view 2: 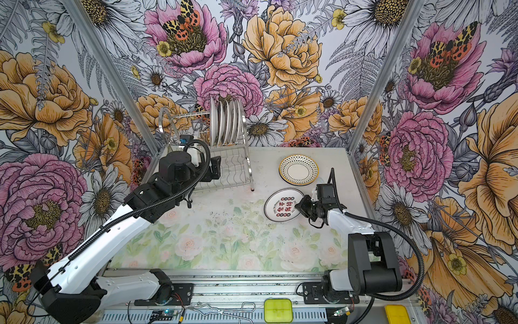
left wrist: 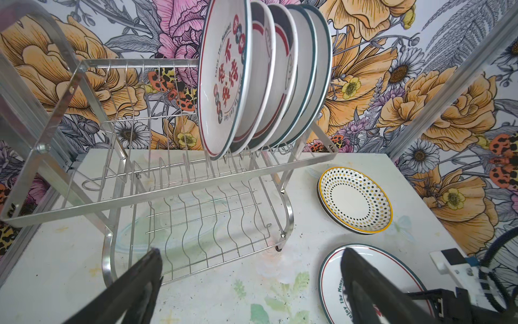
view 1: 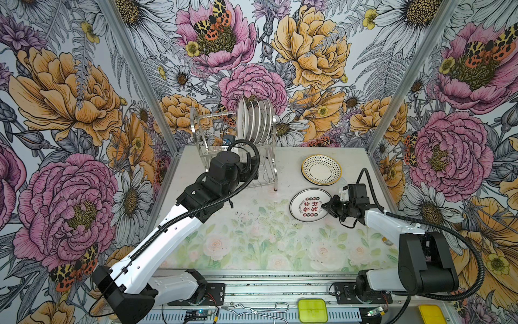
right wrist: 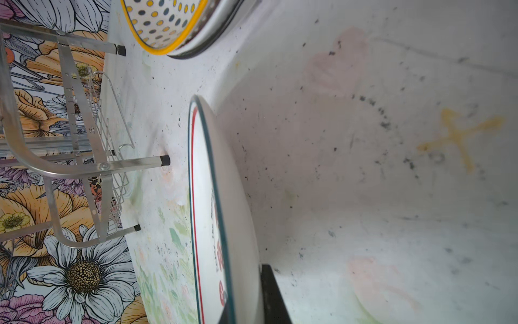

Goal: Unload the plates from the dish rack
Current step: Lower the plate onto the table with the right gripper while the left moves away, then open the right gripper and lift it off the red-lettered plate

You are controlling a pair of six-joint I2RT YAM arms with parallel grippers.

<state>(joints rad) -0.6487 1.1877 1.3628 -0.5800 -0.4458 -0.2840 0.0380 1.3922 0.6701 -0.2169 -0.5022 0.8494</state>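
The dish rack [view 1: 213,134] [view 2: 179,126] [left wrist: 84,174] [right wrist: 70,165] stands at the back of the table. Several plates [view 1: 255,120] [view 2: 227,120] [left wrist: 224,84] stand upright at the right end of its upper tier; the lower tier holds nothing. My left gripper [left wrist: 252,280] is open high in front of the upper tier, nothing between its fingers. My right gripper [view 1: 326,207] [view 2: 300,206] [right wrist: 244,308] is shut on the right rim of a plate with red Chinese characters [view 1: 308,204] [view 2: 283,206] [left wrist: 333,280] [right wrist: 207,196], low over the table right of the rack.
A dotted, yellow-edged plate [view 1: 321,169] [view 2: 298,169] [left wrist: 356,200] [right wrist: 165,25] lies on another plate at the back right. On the front rail are a green box [view 1: 312,310], a yellow box [view 1: 431,314] and a wire hook [view 1: 258,310]. Floral walls close three sides.
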